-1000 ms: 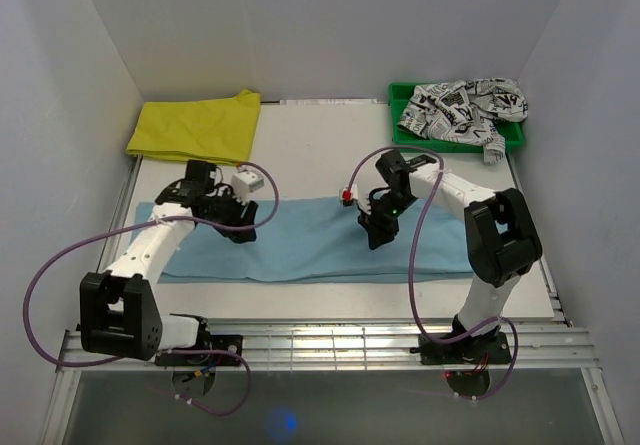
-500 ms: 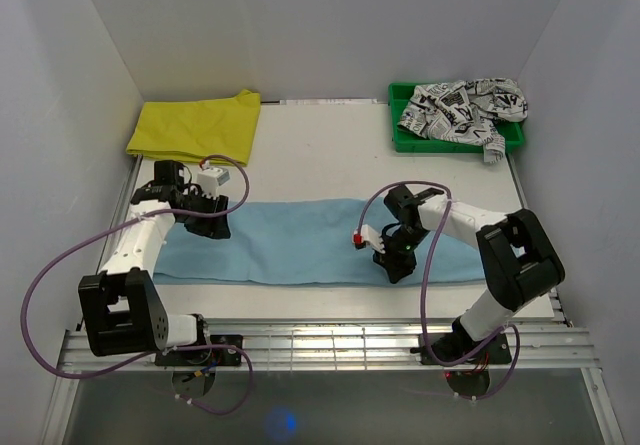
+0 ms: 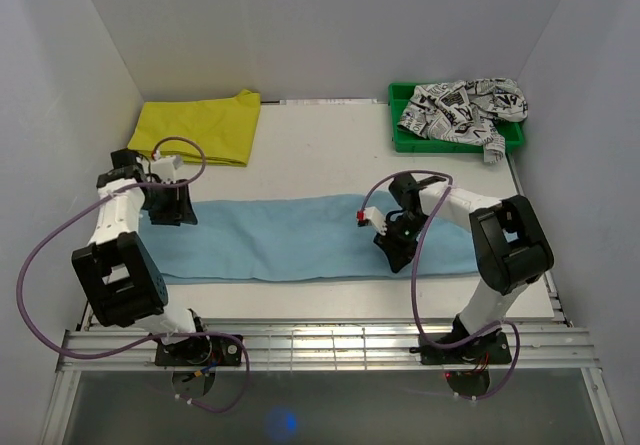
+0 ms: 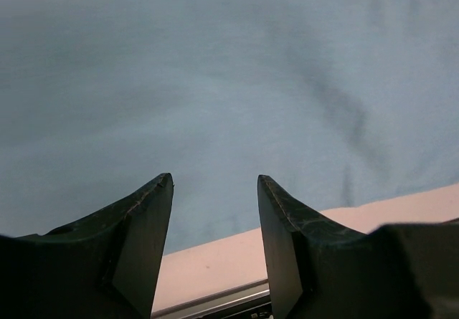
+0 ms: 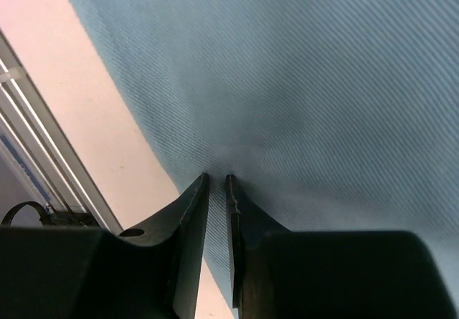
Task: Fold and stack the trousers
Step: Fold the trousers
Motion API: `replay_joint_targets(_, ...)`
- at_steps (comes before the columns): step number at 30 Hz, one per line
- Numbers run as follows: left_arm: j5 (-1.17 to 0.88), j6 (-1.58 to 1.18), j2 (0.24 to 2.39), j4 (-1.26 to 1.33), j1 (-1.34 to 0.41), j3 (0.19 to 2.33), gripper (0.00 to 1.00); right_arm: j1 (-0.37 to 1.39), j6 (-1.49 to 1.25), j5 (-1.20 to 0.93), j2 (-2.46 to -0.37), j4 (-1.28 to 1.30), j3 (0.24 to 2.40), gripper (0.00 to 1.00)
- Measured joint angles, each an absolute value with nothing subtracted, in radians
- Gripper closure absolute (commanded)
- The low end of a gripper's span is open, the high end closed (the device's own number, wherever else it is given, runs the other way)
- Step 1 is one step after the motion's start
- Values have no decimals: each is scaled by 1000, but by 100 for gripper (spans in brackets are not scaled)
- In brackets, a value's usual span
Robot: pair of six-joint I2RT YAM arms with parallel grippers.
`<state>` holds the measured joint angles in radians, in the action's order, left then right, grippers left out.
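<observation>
So the worktop is mostly taken up by the trousers. They're light blue and spread flat as one long strip. The long axis runs straight left to right, parallel to the near edge, from just past the left arm almost to the right side. The left end looks a bit wider than the right, but honestly I can't tell which end is the waist.

Well apart from them, a yellow garment lies flat in the far left corner. In the far right corner there's a green bin with a printed garment heaped in it, one bit spilling over the bin's near edge.

The left fingers sit over the left end of the trousers and are partly open with nothing between them. In the wrist view the tips are just inside the cloth's edge, and blue fills everything beyond. They don't actually touch it.

The right fingers are at the near edge of the trousers, right of the middle. They're squeezed nearly together with only a slit left, tips down in the cloth with a small pucker of it pinched at them. Bare worktop shows just to their left in that view.
</observation>
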<state>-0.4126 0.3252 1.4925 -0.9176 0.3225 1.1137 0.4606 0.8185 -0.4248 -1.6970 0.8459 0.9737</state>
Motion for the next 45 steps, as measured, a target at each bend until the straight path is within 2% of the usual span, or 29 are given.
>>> replay_joint_targets(4,-382,351,1544,-941,434,1177,39,336,809,-410,-1738,858,1024,76)
replay_joint_targets(8,-336,394,1568,-968,470,1179,45,225,842,-375,-1724,857,1020,74)
replay_joint_targets(10,-329,427,1581,-988,470,1174,50,205,862,-359,-1709,857,1011,71)
replay_joint_targets(13,-334,550,1582,-1052,474,1169,52,200,889,-344,-1702,875,1015,60)
replay_joint_targets(16,-338,706,1574,-1135,477,1169,52,213,908,-346,-1717,918,1069,50)
replay_joint_targets(25,-245,1106,1430,-1198,479,1021,52,369,890,-467,-1815,933,1417,52)
replay_joint_targets(34,-155,1234,1430,-1122,479,952,53,529,830,-530,-2017,905,1497,52)
replay_joint_targets(38,-129,1272,1430,-1095,479,922,57,554,785,-521,-2074,887,1515,51)
replay_joint_targets(45,-107,1334,1429,-1093,479,897,54,555,657,-521,-2115,894,1573,46)
